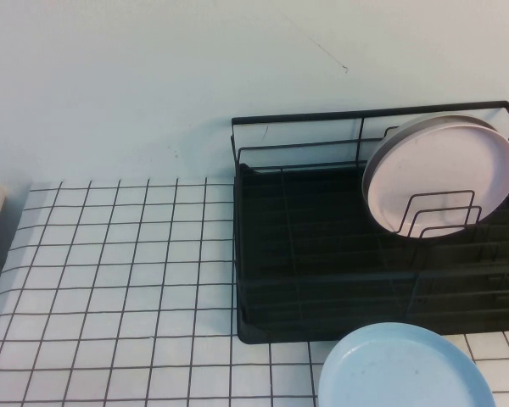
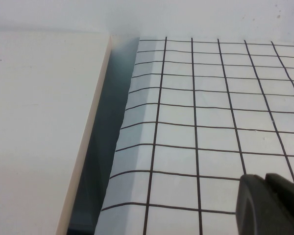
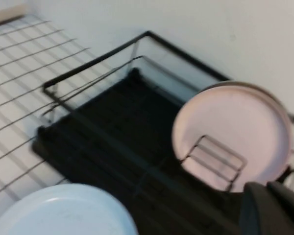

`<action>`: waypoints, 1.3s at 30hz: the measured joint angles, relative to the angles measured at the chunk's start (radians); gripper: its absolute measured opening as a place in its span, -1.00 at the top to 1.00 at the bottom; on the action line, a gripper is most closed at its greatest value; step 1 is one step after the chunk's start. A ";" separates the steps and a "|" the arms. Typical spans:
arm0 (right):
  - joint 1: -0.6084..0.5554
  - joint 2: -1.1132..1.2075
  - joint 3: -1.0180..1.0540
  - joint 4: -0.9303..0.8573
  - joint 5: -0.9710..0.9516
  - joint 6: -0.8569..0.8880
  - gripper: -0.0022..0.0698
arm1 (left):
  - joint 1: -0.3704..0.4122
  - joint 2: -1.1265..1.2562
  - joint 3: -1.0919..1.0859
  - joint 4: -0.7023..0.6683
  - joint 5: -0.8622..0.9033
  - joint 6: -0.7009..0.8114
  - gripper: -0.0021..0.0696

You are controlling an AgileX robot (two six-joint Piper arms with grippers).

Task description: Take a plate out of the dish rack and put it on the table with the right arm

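The light blue plate (image 1: 405, 370) lies flat on the white gridded table (image 1: 127, 280), just in front of the black wire dish rack (image 1: 305, 246) at the near right. It also shows in the right wrist view (image 3: 63, 211) with the dish rack (image 3: 112, 122) behind it. My right gripper (image 3: 267, 185) is shut and empty, raised above the rack's near side and apart from the plate. My left gripper (image 2: 265, 176) is shut and empty over the table (image 2: 210, 122) at the far left. Neither gripper shows in the high view.
A pale pink plate (image 1: 441, 174) stands upright in the rack's wire loops at the back right and also shows in the right wrist view (image 3: 232, 129). A cream board (image 2: 39, 122) lies beside the table's left edge. A white wall rises behind.
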 joint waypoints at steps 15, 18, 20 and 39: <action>0.000 -0.269 0.362 -0.160 -0.557 0.096 0.95 | 0.000 0.000 0.000 0.000 0.000 0.000 0.95; -0.007 -0.309 0.474 -0.325 -0.605 0.302 0.95 | 0.000 0.000 0.000 0.000 0.000 0.000 0.95; -0.028 -0.339 0.545 -0.420 -0.616 0.439 0.95 | 0.000 0.000 0.000 0.000 0.000 0.000 0.95; -0.143 -0.468 0.701 -0.635 -0.420 0.860 0.95 | 0.000 0.000 0.000 0.000 0.000 0.000 0.95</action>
